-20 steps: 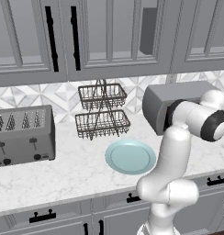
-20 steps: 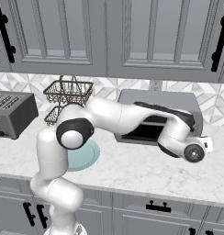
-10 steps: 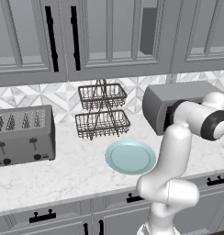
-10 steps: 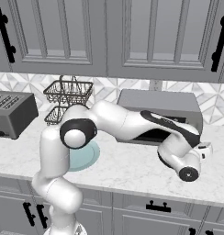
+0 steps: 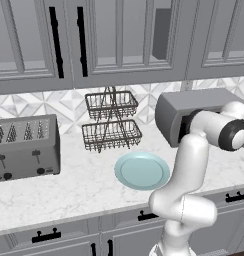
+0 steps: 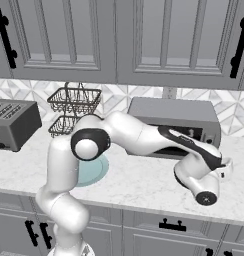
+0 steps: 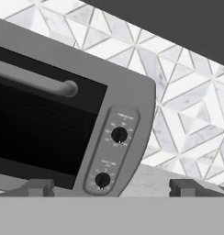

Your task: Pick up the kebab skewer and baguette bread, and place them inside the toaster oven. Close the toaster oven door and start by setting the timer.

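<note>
Marble countertop [image 5: 69, 185] is seen in the left base view carrying a pale teal plate [image 5: 142, 170], bare of food, beside the toaster oven [image 5: 194, 107]. From the right base view, the gripper [image 6: 225, 167] is held low before the oven's right end. Through the hand view, the fingertips [image 7: 38, 187] are spread wide on nothing, with the door handle [image 7: 36, 81] and two knobs [image 7: 119, 135] ahead. The timer knob should be approached squarely and centred between the fingers before closing. The kebab skewer cannot be located.

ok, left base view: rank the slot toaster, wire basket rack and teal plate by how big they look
1. Wire basket rack and slot toaster: they look alike in extent, so no ranking between them; the rack is taller, the toaster is solid.
2. Teal plate: smallest, lying flat on the counter.
</note>
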Robot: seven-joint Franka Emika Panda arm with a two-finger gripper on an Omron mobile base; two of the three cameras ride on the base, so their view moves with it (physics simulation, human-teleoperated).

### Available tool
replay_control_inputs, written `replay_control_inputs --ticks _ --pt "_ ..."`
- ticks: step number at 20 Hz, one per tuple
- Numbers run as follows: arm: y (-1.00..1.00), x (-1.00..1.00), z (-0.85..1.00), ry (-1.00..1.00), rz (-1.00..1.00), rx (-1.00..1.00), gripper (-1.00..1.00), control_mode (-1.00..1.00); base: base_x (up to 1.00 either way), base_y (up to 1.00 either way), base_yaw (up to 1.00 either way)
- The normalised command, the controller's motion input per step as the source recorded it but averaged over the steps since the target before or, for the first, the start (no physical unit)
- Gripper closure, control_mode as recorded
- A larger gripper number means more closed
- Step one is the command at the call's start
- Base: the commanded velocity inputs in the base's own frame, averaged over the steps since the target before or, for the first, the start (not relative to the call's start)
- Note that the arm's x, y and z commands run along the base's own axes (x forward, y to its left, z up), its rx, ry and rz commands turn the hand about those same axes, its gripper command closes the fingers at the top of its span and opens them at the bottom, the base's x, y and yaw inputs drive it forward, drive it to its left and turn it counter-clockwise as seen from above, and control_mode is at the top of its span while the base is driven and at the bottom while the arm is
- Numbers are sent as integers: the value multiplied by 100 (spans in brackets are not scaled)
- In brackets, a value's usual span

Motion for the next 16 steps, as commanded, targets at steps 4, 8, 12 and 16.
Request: replay_control_inputs --ticks 4,8,12,16 --pt "0 8 0 0 0 0 -100 -100 0 0 0" --pt "3 2 0 0 0 0 -100 -100 0 0 0" --pt "11 11 0 0 0 1 -100 -100 0 0 0" --pt "7 14 0 0 0 1 -100 -100 0 0 0"
